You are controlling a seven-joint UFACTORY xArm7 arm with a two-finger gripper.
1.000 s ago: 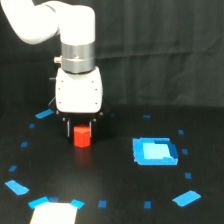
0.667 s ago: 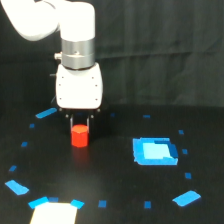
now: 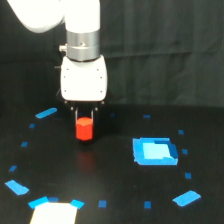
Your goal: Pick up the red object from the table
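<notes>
The red object (image 3: 84, 128) is a small stubby red-orange block, seen left of centre in the exterior view. My gripper (image 3: 84, 123) comes straight down from the white arm and is shut on the block's upper part, with a dark finger on either side. The block hangs a little above the black table (image 3: 115, 185). A faint red glow lies on the surface just beneath it. The fingertips are partly hidden behind the block.
A large bright blue patch (image 3: 155, 151) lies to the exterior view's right of the block. Small blue tape marks (image 3: 46, 113) ring the area. A pale white patch (image 3: 55, 212) sits at the bottom left. A black curtain hangs behind.
The arm has risen and shifted slightly toward the exterior view's right, and the red object has come up with it between the fingers.
</notes>
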